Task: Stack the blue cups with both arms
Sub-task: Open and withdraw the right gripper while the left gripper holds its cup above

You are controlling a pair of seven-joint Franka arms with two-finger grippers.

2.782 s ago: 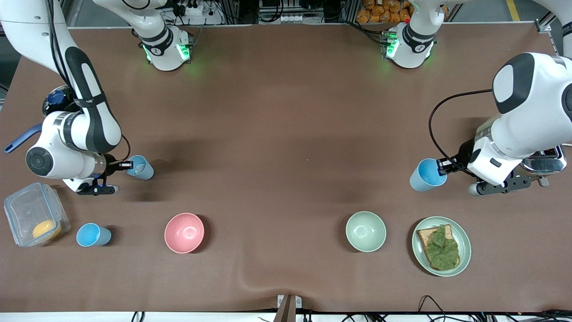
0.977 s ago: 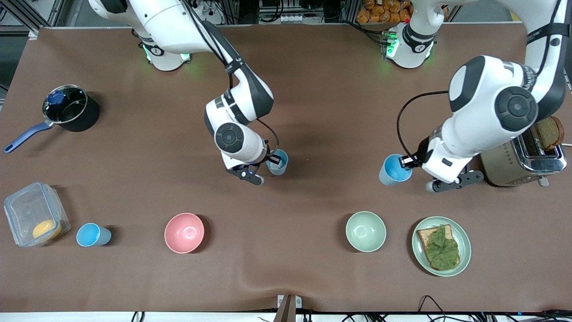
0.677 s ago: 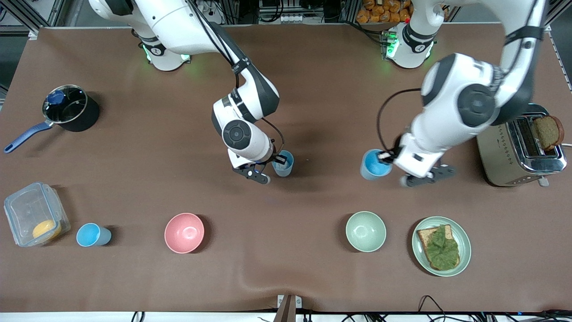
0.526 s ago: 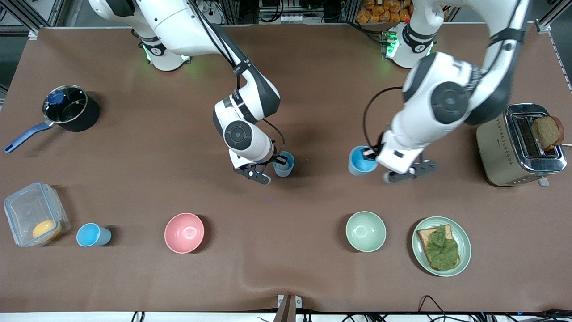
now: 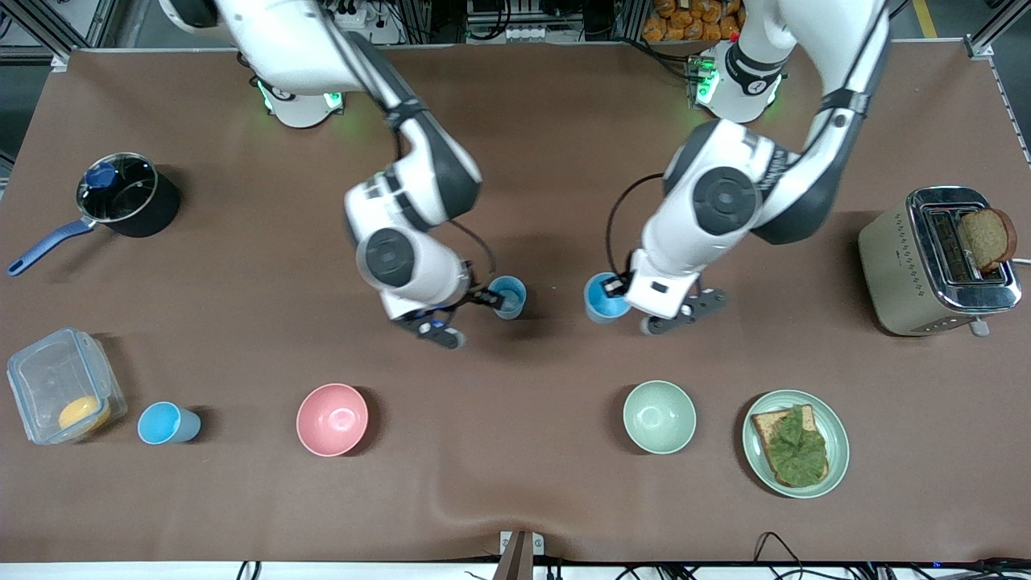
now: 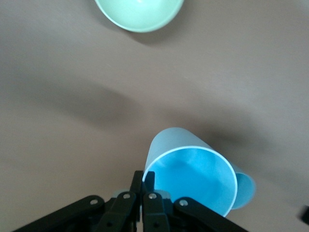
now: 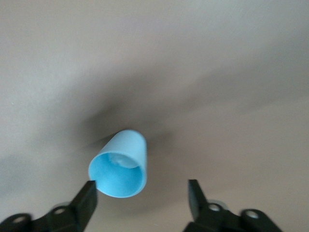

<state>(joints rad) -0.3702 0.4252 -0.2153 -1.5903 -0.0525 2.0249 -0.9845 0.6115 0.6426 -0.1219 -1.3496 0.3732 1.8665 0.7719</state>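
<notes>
One blue cup [image 5: 508, 296] stands upright on the table's middle; it also shows in the right wrist view [image 7: 118, 164]. My right gripper [image 5: 486, 299] is open and empty [image 7: 142, 193], its jaws just short of that cup, one finger by its rim. My left gripper [image 5: 619, 283] is shut on the rim of a second blue cup [image 5: 602, 299], held beside the standing cup, toward the left arm's end. In the left wrist view the fingers [image 6: 143, 176] pinch this cup's wall [image 6: 190, 176], and the standing cup [image 6: 246, 191] peeks out past it. A third blue cup [image 5: 165, 423] stands toward the right arm's end.
A pink bowl [image 5: 332, 419] and a pale green bowl [image 5: 659, 416] sit nearer the front camera; the green bowl shows in the left wrist view [image 6: 140, 12]. A plate with bread and lettuce [image 5: 796, 443], a toaster [image 5: 938, 262], a pot [image 5: 121, 197] and a plastic box [image 5: 60, 395] stand at the ends.
My right gripper has let go of its cup on the table's middle, opened and drawn back. My left arm has carried its cup toward the middle, close to that cup.
</notes>
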